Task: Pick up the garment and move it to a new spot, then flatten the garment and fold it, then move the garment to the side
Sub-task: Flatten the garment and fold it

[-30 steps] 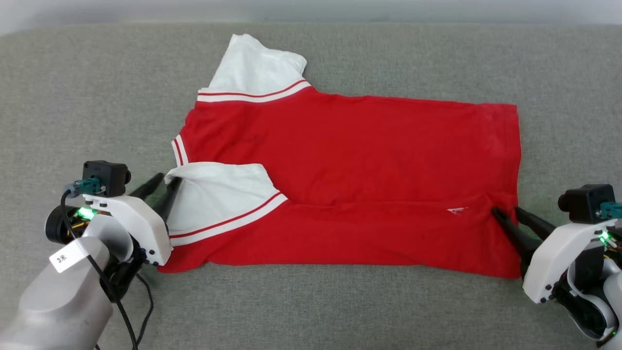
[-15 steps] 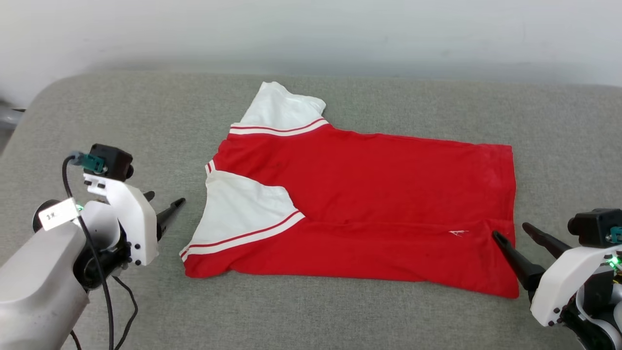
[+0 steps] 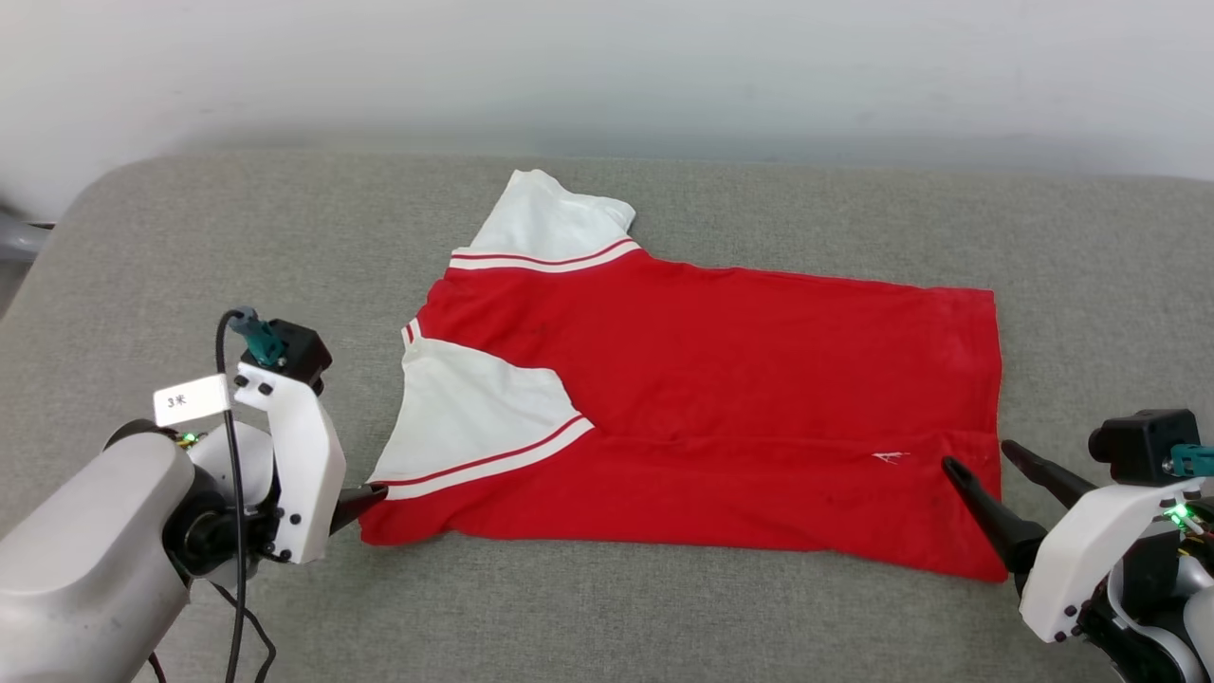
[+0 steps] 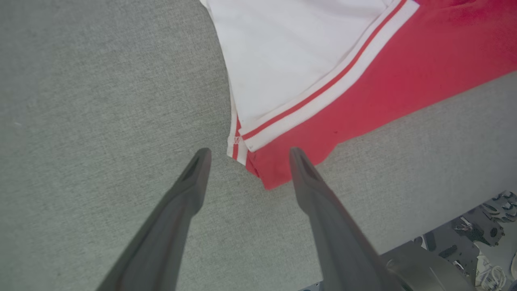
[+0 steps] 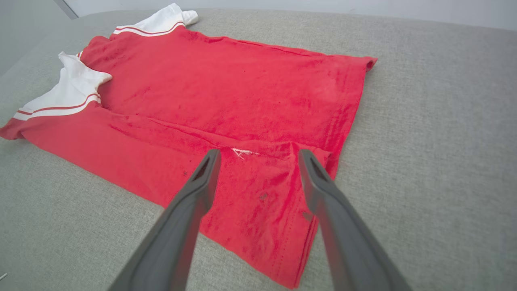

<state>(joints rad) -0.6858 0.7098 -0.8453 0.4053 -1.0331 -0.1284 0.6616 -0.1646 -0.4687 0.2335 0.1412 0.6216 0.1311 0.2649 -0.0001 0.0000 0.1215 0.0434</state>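
The garment (image 3: 721, 379) is a red T-shirt lying flat on a grey cushion, collar to the left and hem to the right. Its near long edge is folded over, with one white sleeve (image 3: 465, 408) lying on the red body. The other sleeve (image 3: 545, 218) points to the far side. My left gripper (image 3: 368, 497) is open at the near-left shoulder corner. In the left wrist view the left gripper (image 4: 249, 153) straddles that striped corner (image 4: 258, 153). My right gripper (image 3: 979, 455) is open over the hem near the tiny white logo (image 3: 890, 457). In the right wrist view the right gripper (image 5: 259, 153) hangs above the garment (image 5: 226, 89).
The grey cushion (image 3: 190, 247) spreads wide around the shirt, with a rounded far-left corner and a pale wall (image 3: 607, 66) behind. In the left wrist view the cushion's edge drops to a floor with cables (image 4: 476, 226) at the lower right.
The head camera tilted up, bringing the wall into view. My left gripper left the white sleeve's tip and rose over the near-left shoulder corner. The right gripper rose and opened.
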